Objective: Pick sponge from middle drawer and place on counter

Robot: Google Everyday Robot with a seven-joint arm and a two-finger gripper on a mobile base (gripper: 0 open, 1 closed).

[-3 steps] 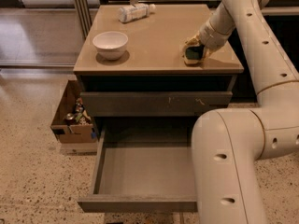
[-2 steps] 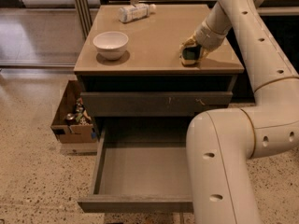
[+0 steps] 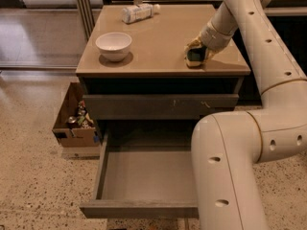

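The sponge [image 3: 195, 56], dark green with yellow foam at its edges, sits on the right side of the tan counter [image 3: 158, 42], near its front edge. My gripper [image 3: 195, 51] reaches down from the upper right and is starting to open around the sponge, which rests on the counter top. The middle drawer [image 3: 144, 178] is pulled out wide below, and its grey floor is bare. My arm [image 3: 230, 166] hides the drawer's right end.
A white bowl [image 3: 113, 45] stands on the counter's left side. A plastic bottle [image 3: 139, 12] lies at the counter's back. The closed upper drawer front [image 3: 160, 107] has pale scratches. A cardboard box [image 3: 74, 123] of items sits on the floor to the left.
My gripper and the sponge have shifted slightly left and a little toward the counter's front edge. The drawer, bowl and bottle have not moved.
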